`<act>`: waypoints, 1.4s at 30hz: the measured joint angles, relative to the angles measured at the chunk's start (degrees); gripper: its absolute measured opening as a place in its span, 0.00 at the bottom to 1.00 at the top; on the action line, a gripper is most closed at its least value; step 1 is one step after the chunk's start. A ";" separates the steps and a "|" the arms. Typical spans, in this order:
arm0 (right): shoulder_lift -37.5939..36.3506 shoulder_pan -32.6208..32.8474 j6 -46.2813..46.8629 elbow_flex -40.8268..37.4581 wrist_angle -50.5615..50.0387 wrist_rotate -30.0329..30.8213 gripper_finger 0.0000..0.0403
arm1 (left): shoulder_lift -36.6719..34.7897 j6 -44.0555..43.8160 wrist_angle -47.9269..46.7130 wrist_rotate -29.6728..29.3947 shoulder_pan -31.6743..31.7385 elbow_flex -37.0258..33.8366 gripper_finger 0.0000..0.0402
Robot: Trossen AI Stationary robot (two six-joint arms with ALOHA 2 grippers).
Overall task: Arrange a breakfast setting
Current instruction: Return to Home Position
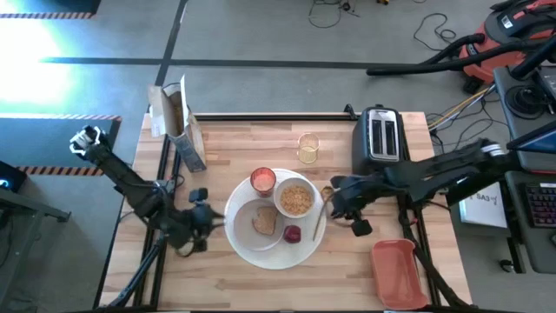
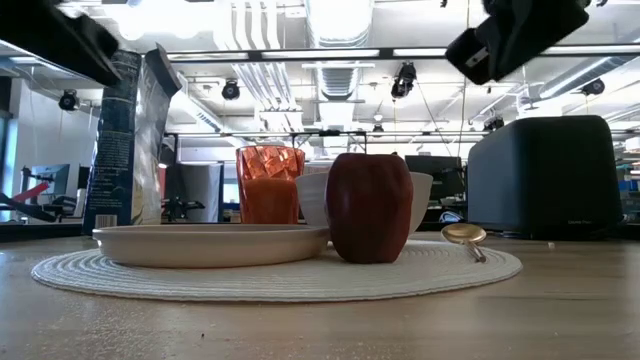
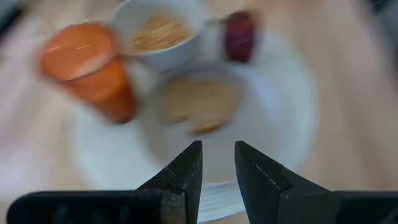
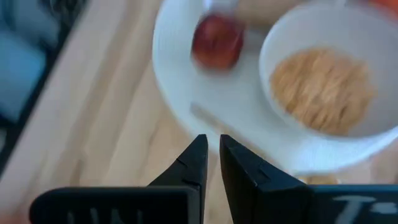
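Setting sits assembled mid-tabletop (image 1: 226, 278) on large round white placemat (image 1: 306, 249); left gripper (image 1: 201, 216) and right gripper (image 1: 334, 196) flank it, fingers nearly closed, empty; judged step: withdraw both arms upward, clear of gold metal spoon (image 1: 323, 205)

Left gripper (image 1: 211, 217) and right gripper (image 1: 330, 196) hover well above the table, facing each other, fingers nearly closed, holding nothing.
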 joint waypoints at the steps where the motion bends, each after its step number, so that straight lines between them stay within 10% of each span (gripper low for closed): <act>1: -2.65 0.25 1.53 -3.00 4.44 0.59 0.08 | -1.33 0.31 3.61 0.20 -1.84 -1.96 0.19; 10: -16.35 3.29 6.93 -22.31 23.99 9.12 0.08 | -8.22 11.72 35.47 1.23 -10.54 -17.46 0.19; 27: -19.38 5.35 10.27 -47.73 61.11 17.08 0.08 | -8.86 12.14 54.12 0.91 -10.27 -32.54 0.19; 42: -19.41 5.35 13.74 -54.96 67.17 23.00 0.08 | -8.65 10.20 56.39 -3.52 -10.24 -37.54 0.19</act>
